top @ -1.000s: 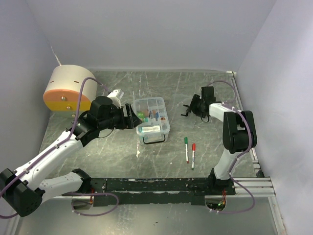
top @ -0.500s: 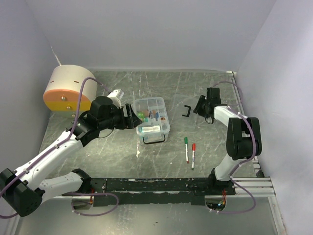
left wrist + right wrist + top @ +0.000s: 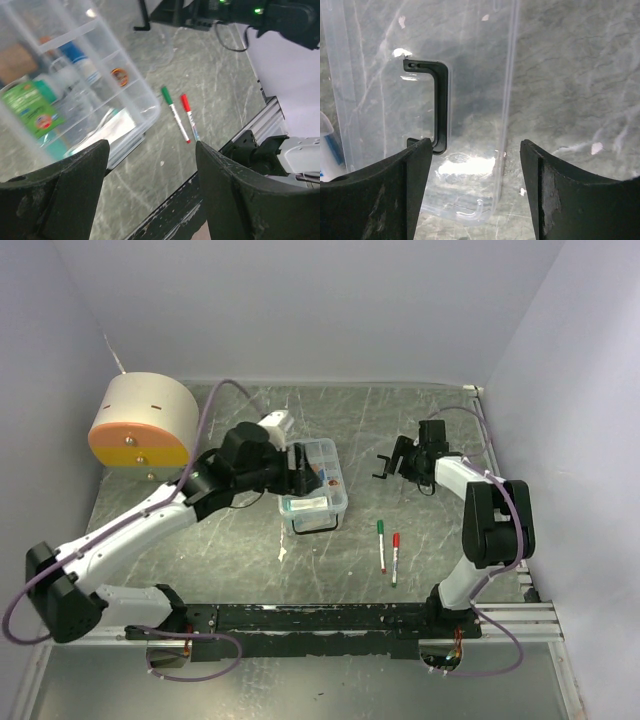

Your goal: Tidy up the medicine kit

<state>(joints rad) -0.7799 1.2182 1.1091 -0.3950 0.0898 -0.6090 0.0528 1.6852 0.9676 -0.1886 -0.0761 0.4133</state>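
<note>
The clear medicine box [image 3: 322,486] stands open mid-table with small packets inside. In the left wrist view it [image 3: 107,100] fills the upper left, with a green packet [image 3: 30,107] in it. My left gripper [image 3: 298,473] hangs over the box's left side, open and empty [image 3: 150,150]. The clear lid [image 3: 475,75] with its black handle [image 3: 439,110] lies flat on the table right of the box; the handle also shows in the top view [image 3: 381,468]. My right gripper [image 3: 393,462] is open just above the lid's edge [image 3: 476,145], holding nothing.
A green pen [image 3: 381,544] and a red pen [image 3: 395,556] lie side by side in front of the box, also in the left wrist view [image 3: 174,114]. A cream and orange drum [image 3: 145,422] stands at the back left. A black rail [image 3: 350,618] runs along the near edge.
My left arm has swung right and forward, over the box. My right gripper drew back from the lid handle, then came back close to it.
</note>
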